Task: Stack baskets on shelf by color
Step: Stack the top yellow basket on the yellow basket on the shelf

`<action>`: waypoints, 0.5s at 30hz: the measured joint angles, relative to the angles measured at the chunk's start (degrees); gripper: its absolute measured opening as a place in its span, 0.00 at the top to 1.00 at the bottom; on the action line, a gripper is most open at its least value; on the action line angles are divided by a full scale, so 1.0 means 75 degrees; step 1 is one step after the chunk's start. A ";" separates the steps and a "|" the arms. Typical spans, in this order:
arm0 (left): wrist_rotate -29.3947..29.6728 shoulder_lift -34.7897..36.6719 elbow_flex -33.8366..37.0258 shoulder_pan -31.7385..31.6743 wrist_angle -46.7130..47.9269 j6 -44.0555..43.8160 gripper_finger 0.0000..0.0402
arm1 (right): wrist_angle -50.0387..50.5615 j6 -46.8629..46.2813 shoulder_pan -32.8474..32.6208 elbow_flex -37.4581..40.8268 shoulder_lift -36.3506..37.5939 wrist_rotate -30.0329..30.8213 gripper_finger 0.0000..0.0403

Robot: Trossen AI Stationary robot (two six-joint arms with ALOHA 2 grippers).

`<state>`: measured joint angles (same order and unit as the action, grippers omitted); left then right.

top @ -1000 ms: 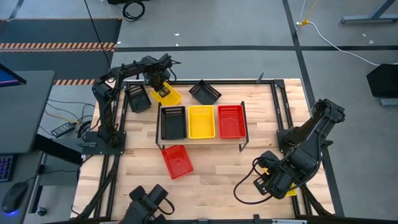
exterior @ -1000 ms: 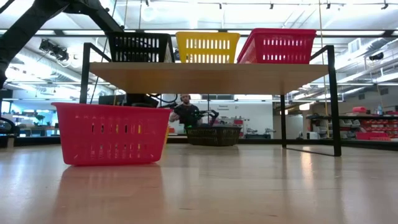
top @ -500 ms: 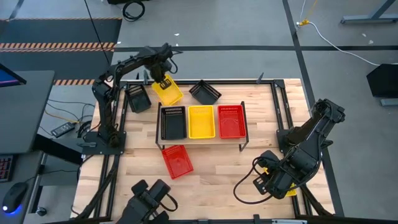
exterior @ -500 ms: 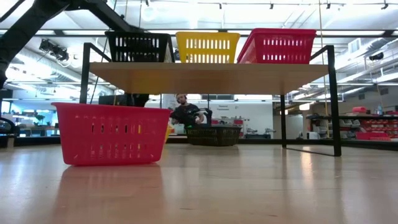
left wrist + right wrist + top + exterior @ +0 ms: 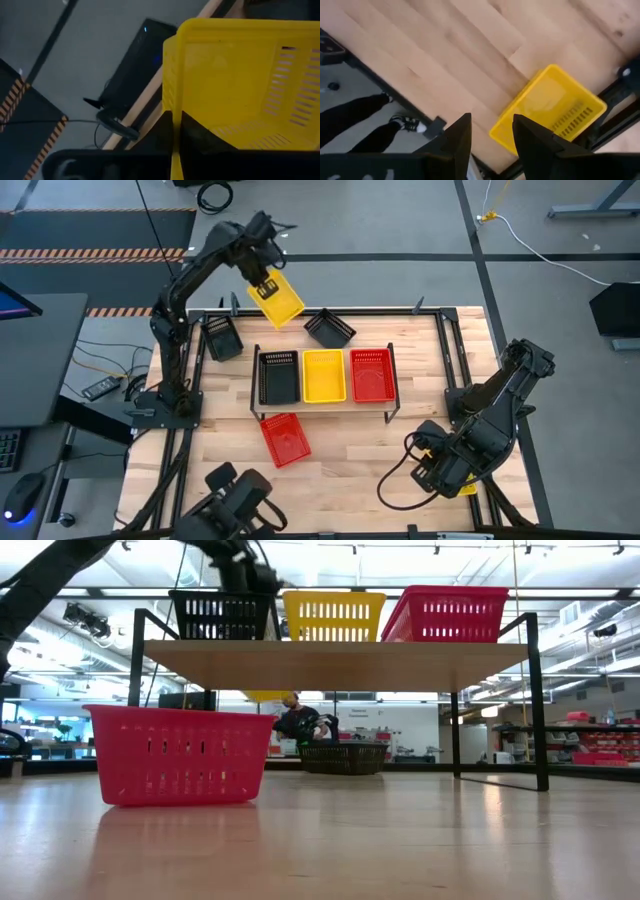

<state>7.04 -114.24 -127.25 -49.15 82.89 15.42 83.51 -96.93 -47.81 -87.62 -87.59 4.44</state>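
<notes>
My left gripper (image 5: 263, 282) is shut on a yellow basket (image 5: 279, 300), held high over the table's far edge, left of centre. On the shelf (image 5: 390, 385) stand a black basket (image 5: 278, 376), a yellow one (image 5: 323, 375) and a red one (image 5: 371, 374), side by side. Two more black baskets (image 5: 222, 337) (image 5: 330, 328) rest on the table behind the shelf. A red basket (image 5: 284, 439) lies in front of it. My right gripper (image 5: 490, 140) hangs open over the near right corner, above another yellow basket (image 5: 550, 107). My left gripper pinches one end wall of the yellow basket (image 5: 173, 107), with one finger (image 5: 200, 137) inside the basket and the other outside. The fingers come from above, slanting down. The basket hangs below them, tilted and clear of the table.
The table's black frame rails (image 5: 447, 350) run along its edges. The shelf's thin black legs (image 5: 538, 710) stand on the wood. The red basket (image 5: 178, 755) sits close in the low view. A person (image 5: 297, 720) shows in the room beyond.
My left gripper has risen steeply from the table's far left, taking the yellow basket with it. The basket, which rested on the table beside a black one, now hangs tilted and well clear of the table. My right arm has kept its place.
</notes>
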 joint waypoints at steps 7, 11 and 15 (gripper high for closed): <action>-0.0937 0.0164 -0.0934 0.0355 0.0624 -0.0076 0.97 | 0.0772 0.1753 0.0515 -0.0666 0.0000 0.1140 0.64; -0.1094 0.0242 -0.0905 0.0859 0.0962 -0.0265 0.97 | 0.0864 0.3635 0.1131 -0.1391 0.0000 0.1974 0.66; -0.1119 0.0242 -0.0902 0.1560 0.0956 -0.0571 0.97 | 0.0638 0.5953 0.1808 -0.2104 0.0009 0.2646 0.67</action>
<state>-1.35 -112.42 -134.02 -37.45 90.06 11.14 88.30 -52.28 -34.25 -103.40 -87.53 24.28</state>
